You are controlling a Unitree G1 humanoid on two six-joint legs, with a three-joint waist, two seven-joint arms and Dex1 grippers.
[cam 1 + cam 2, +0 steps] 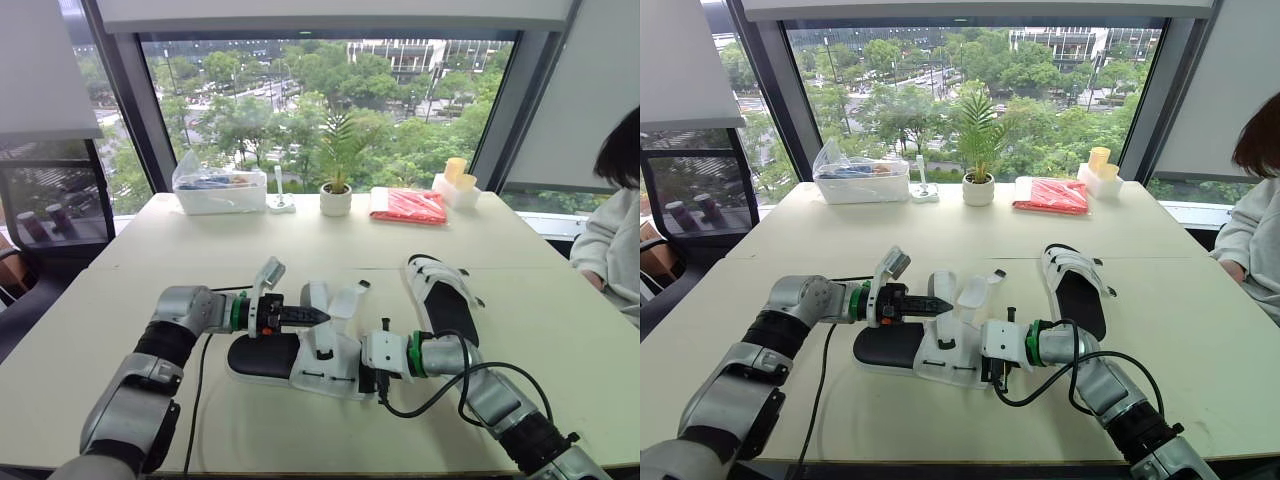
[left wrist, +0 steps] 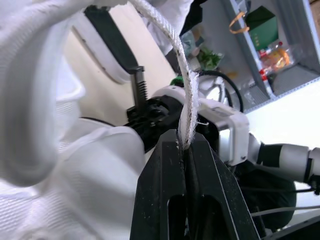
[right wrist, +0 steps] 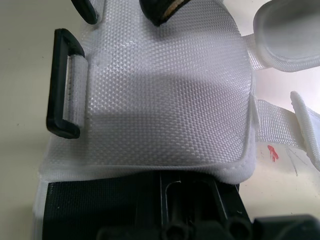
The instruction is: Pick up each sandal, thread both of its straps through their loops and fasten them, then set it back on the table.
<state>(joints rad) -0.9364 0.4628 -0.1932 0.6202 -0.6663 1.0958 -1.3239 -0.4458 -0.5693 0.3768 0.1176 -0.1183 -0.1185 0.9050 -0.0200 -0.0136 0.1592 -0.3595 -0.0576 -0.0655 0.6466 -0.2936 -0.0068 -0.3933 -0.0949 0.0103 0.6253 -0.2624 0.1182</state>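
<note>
A white sandal with a black footbed [image 1: 262,355] lies on the table [image 1: 140,290] in front of me, held between both grippers. My left gripper [image 1: 318,316] reaches in from the left and is shut on a white strap [image 2: 172,50] over the footbed. A second strap [image 1: 347,299] stands up loose beside it. My right gripper [image 1: 364,379] has its fingers tucked under the edge of the sandal's white mesh side panel [image 3: 165,95], which carries a black loop [image 3: 62,85]. The other sandal [image 1: 445,305] lies flat to the right, straps undone.
Along the far edge stand a clear plastic box [image 1: 218,190], a small potted plant [image 1: 336,195], a red packet [image 1: 408,205] and a white tray with yellow cups [image 1: 455,185]. A person [image 1: 615,240] sits at the right. Cables [image 1: 200,390] trail from both wrists.
</note>
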